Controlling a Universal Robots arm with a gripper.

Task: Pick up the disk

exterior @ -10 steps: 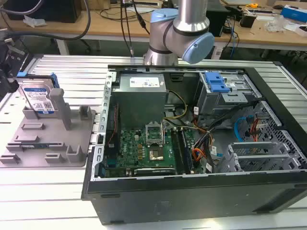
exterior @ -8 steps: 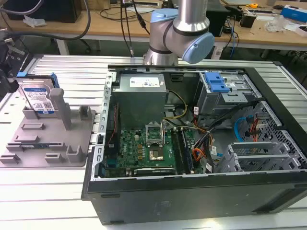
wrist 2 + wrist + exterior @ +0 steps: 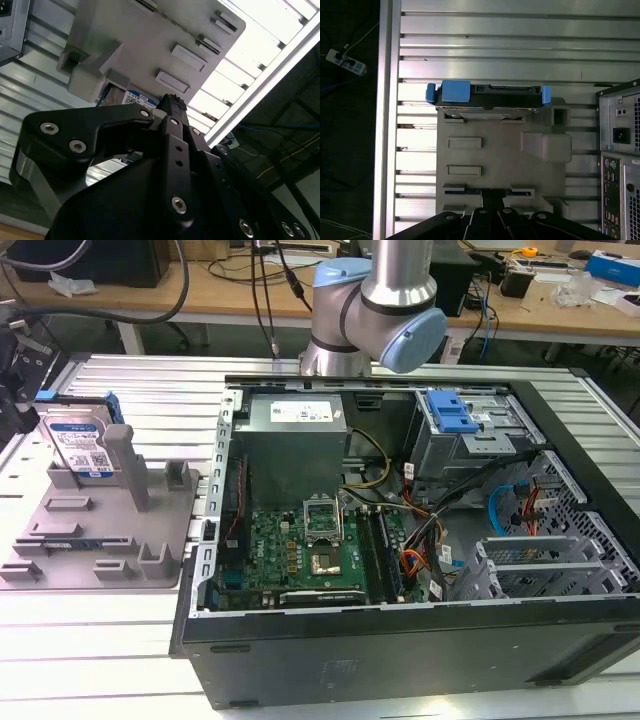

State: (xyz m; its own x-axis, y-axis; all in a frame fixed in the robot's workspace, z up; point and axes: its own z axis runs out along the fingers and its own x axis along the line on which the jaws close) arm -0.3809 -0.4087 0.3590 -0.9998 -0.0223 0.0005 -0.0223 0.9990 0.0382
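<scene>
The disk [image 3: 80, 445] is a silver-grey hard drive with a blue-and-white label and blue rails. It stands on edge, leaning back, in a slot at the back of the grey fixture plate [image 3: 100, 540]. In the first wrist view the disk [image 3: 490, 97] shows edge-on, beyond the plate [image 3: 505, 160]. My gripper [image 3: 493, 194] hangs above the plate's near end, apart from the disk, with its black fingers together and nothing between them. The second wrist view shows the gripper [image 3: 172, 99] close to the disk's label [image 3: 137, 98]. The gripper's dark body [image 3: 14, 425] is at the exterior view's left edge.
An open computer case [image 3: 400, 540] lies right of the fixture plate on the ribbed aluminium table [image 3: 140, 390]. Tall posts [image 3: 122, 465] rise from the plate beside the disk. The table's edge [image 3: 390, 125] runs past the plate, with a power strip [image 3: 342, 61] on the floor beyond.
</scene>
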